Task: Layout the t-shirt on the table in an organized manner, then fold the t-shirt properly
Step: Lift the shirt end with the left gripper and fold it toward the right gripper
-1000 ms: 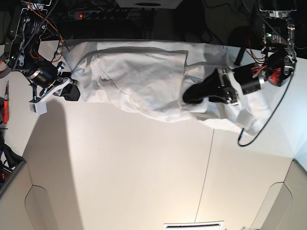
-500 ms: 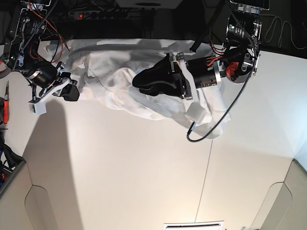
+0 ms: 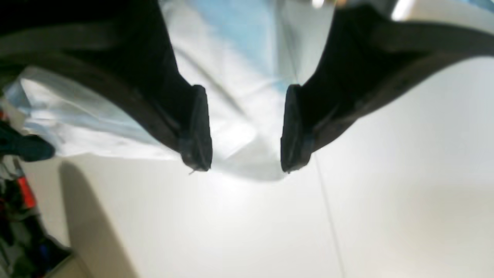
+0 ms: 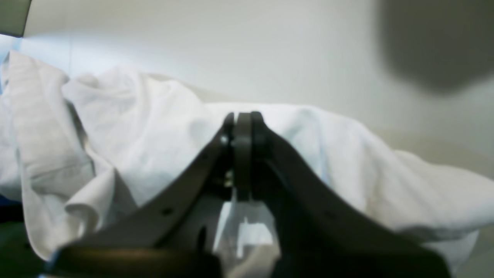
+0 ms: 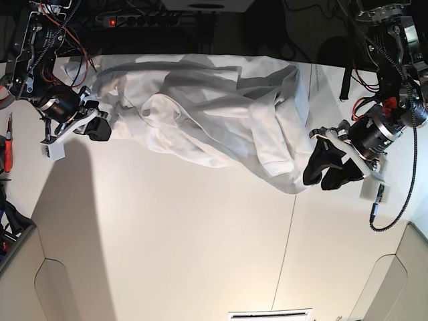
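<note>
1. Since half a second ago the left pincer (image 5: pixel 328 172) has swung off the middle of the t-shirt (image 5: pixel 214 120) to that garment's near corner on the base view's right side, and its jaws now stand wide apart with nothing between them — a second ago they were clamped on the cloth.
2. From the left wrist view, the two dark fingers (image 3: pixel 197 127) hang spread above the table (image 3: pixel 247 224), with the white cloth edge behind them and the thin dark seam (image 3: pixel 328 216) running just under the right-hand finger.
3. The right pincer (image 5: pixel 99 127) has not shifted over the same second; it sits at the shirt's far end on the base view's left, jaws pressed together.
4. In the right wrist view those closed fingertips (image 4: pixel 241 127) meet in front of bunched white cloth (whether a fold is actually pinched between them I cannot tell).
5. The t-shirt lies crumpled along the back edge of the table, spread less wide than before — its right portion is now drawn in toward the right pincer, with grey folds and ridges across the middle.
6. The front of the table (image 5: pixel 200 254) is bare off-white surface.
</note>
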Motion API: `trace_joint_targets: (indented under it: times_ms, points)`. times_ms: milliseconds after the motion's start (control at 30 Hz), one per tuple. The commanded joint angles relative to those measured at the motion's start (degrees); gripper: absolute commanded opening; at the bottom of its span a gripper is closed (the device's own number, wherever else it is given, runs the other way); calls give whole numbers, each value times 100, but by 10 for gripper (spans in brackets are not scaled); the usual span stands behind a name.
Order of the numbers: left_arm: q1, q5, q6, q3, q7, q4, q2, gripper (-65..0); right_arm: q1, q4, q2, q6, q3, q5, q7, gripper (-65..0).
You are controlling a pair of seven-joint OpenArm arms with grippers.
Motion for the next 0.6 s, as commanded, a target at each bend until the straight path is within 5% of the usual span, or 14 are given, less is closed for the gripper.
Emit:
trace_joint_targets:
  times_ms: [0,267,567]
  points:
    - [-90,-68,4,-2,-168,-59,-87,-309,61,92,46,68,26,109,74,-650]
    - [-737,-278,133,-2,-109,-1456,-153,-258,61,92,48,68,26,107,90,-650]
    - [-1038,-848,98,2,713,-2006,-157,-261,61,92,48,70,26,107,90,-650]
